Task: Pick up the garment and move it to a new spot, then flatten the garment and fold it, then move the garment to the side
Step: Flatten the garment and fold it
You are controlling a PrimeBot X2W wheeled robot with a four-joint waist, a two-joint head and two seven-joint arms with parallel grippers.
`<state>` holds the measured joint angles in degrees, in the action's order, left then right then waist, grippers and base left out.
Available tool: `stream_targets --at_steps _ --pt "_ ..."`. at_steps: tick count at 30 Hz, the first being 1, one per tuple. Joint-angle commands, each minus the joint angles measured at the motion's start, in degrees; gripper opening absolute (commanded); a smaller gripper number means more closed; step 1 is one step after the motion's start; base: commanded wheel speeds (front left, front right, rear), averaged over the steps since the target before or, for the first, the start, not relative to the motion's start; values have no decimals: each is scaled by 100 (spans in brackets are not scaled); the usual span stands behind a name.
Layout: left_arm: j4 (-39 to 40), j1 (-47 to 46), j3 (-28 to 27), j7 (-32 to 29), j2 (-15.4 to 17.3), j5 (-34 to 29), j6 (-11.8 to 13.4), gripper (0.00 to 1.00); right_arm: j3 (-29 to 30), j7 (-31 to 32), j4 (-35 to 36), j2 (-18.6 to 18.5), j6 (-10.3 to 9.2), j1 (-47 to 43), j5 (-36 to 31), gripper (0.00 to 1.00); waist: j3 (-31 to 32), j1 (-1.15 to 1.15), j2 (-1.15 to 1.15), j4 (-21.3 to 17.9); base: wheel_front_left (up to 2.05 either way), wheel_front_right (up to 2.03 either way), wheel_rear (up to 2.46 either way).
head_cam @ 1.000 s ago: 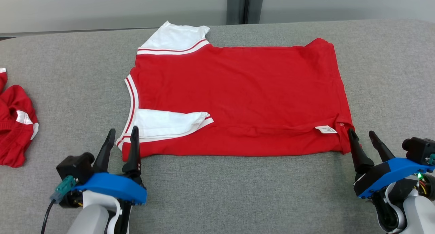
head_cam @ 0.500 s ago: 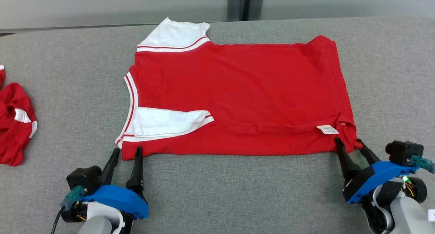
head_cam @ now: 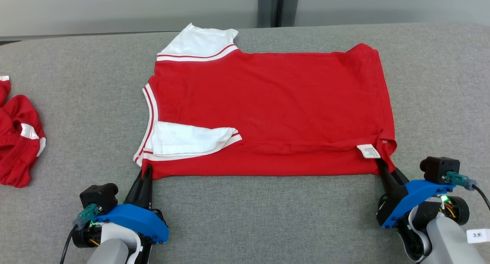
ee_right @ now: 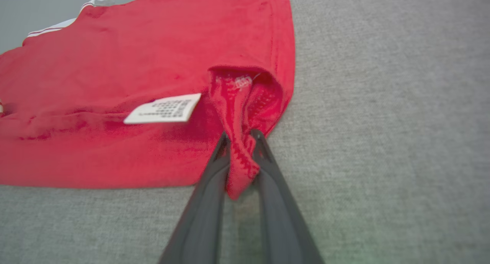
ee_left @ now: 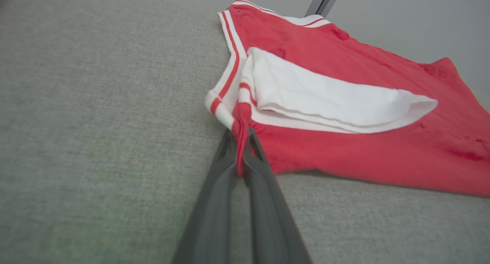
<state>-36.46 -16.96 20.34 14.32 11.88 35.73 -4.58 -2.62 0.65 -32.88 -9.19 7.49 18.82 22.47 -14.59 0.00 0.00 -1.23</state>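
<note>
Red shirt (head_cam: pixel 268 110) flat on grey tabletop (head_cam: pixel 268 218), both near corners pinched.
Grip: left tool (head_cam: pixel 147 169) clenched on shoulder corner, right tool (head_cam: pixel 383 167) on hem corner; cloth spreads ahead of both. Flattening looks done, one sleeve (head_cam: pixel 191 139) tucked in; main fold and side move remain.

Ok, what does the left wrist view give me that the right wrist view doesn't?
Left wrist view: the left gripper shut on the garment at its collar-side corner, beside the folded white sleeve and striped neckline. Right wrist view: the right gripper pinching the hem corner, next to the white care label. Both: the red garment lying on the grey table.
</note>
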Motion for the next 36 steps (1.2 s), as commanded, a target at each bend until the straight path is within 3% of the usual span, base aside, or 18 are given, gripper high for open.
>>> stream_targets --at_steps 1,6,16,26,35,36 --pt "-40 -122 -25 41 -21 30 -41 0 -48 -124 -87 0 1 69 13 0 23 0 0 3 0 0 0" --pt "93 58 -84 76 1 -32 -48 0 -136 -396 -95 -41 1 -130 141 0 176 0 0 50 0 0 0" --pt "1123 1035 -355 90 89 -188 244 0 -309 -451 640 -86 1 -876 380 0 463 0 0 156 0 0 0" --pt "2518 2315 -535 -1 184 -152 792 0 -98 -104 2072 116 1 -2137 306 0 589 0 0 236 0 0 0" --pt "3251 2877 -482 -248 268 -164 1078 0 257 447 2922 314 1 -2937 268 0 613 0 0 294 0 0 0" --pt "3272 2887 -439 -275 318 -258 1115 0 278 511 2958 330 1 -2969 280 4 611 0 0 291 0 0 0"
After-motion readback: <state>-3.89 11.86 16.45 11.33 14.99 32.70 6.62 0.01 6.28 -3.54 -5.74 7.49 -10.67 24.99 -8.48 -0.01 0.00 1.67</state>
